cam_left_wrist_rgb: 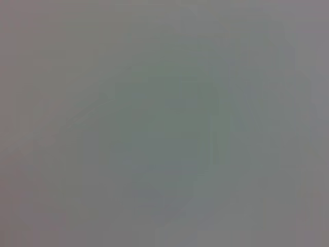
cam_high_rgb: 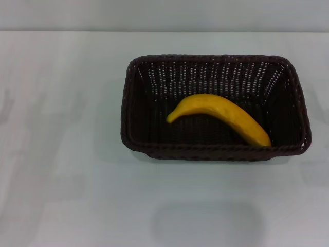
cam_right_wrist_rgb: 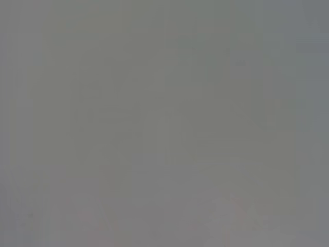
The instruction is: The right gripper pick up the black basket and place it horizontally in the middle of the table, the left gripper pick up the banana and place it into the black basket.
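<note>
The banana (cam_high_rgb: pixel 221 117) lay inside the basket (cam_high_rgb: pixel 134 110), resting on its floor. It ran on a slant: the narrow end pointed left and sat near the left end of the floor, while the thicker end reached down to the near right corner, where it touched or nearly touched the near wall. Its arch bowed toward the far side. The skin was yellow-orange and unpeeled. The basket was a dark woven rectangle with a braided rim and open-weave sloping sides, set with its long side running left to right. It stood upright on the worktop (cam_high_rgb: pixel 61 154), slightly right of centre and somewhat toward the far side. Its near rim ran almost level across the head view. The worktop was white and faintly glossy, with a soft greyish reflection on the near side below the basket. A pale wall edged the worktop at the far side. Neither tool appeared in the head view, and both wrist views gave only a flat grey field with nothing to make out, so I could not tell whether either tool was released or clenched.
</note>
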Available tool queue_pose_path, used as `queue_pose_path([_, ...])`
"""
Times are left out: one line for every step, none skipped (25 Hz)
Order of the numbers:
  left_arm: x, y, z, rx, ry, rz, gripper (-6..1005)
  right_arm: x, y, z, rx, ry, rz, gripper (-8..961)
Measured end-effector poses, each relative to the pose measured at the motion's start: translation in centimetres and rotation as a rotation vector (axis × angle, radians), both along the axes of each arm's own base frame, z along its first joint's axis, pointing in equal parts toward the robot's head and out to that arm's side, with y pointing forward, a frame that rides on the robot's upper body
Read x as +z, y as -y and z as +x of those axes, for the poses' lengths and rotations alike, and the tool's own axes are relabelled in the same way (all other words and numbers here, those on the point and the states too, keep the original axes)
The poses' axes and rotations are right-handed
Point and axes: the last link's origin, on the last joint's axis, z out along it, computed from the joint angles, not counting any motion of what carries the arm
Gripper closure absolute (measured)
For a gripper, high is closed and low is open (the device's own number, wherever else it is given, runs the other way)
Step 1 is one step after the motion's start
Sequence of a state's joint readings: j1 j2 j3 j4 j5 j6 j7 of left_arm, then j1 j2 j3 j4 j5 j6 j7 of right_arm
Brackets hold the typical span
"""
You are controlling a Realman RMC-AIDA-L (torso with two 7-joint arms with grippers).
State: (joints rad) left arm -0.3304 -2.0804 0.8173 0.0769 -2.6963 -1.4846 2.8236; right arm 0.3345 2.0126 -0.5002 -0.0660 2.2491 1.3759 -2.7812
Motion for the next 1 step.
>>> queue_pose_path([0.10,-0.16,0.12,-0.006,-0.002,0.003,124,0.06,-0.08,-0.03,0.000,-0.001,0.003,96])
